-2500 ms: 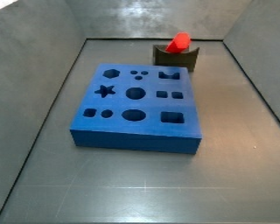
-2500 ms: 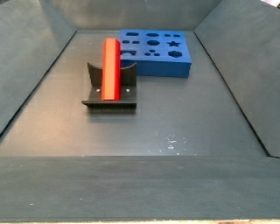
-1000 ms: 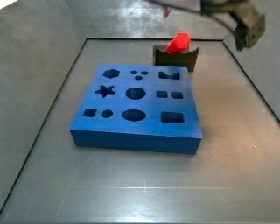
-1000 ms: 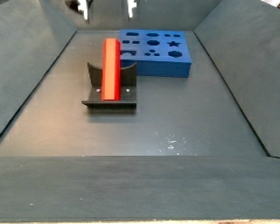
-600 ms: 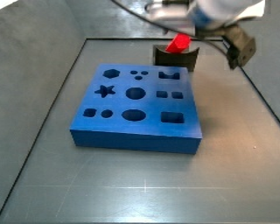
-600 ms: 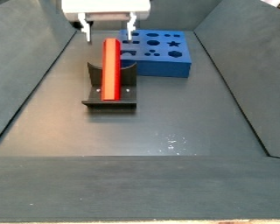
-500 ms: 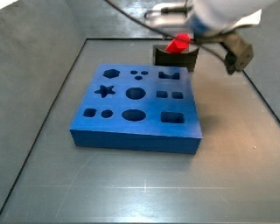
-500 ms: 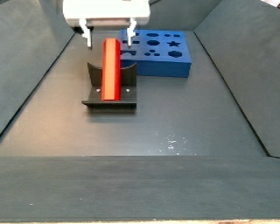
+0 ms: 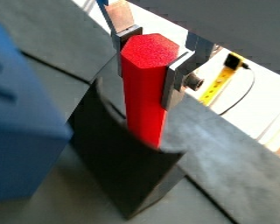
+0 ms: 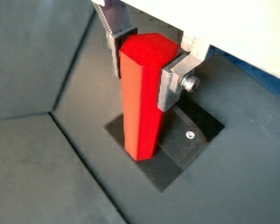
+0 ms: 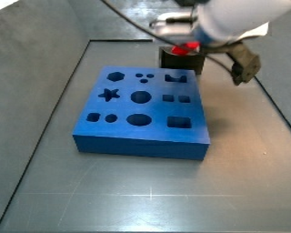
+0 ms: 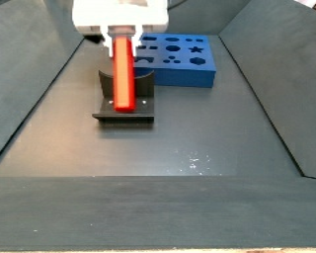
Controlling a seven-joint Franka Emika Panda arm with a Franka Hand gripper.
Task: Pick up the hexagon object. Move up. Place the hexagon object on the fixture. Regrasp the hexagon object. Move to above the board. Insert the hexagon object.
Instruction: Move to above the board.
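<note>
- The hexagon object (image 9: 146, 83), a bright red bar, leans in the fixture (image 9: 125, 171); its lower end sits on the fixture's base plate and its hexagonal top end points up between the fingers.
- In a side view the hexagon object (image 12: 122, 71) runs from its foot at 6 o'clock to its top at 12 o'clock, across the dark fixture (image 12: 125, 107).
- The gripper (image 9: 150, 49) straddles the bar's upper end. Both wrist views show one silver finger on each side of the red faces.
- The fingers (image 10: 174, 80) look very near the bar, perhaps touching, but whether they have clamped it I cannot tell.
- The board (image 12: 182, 57), blue with its cut-out holes, lies flat at about 1 o'clock from the fixture, close beside it and untouched.
- In a side view the gripper (image 11: 185, 44) covers only part of the fixture, at 1 o'clock of the board (image 11: 145, 111).
- Step in hand, as I judge it: the regrasp, since the bar is already placed on the fixture.
- Next move calls for a firm squeeze on opposite flat faces, then a lift straight clear of the fixture before travel toward the board.
</note>
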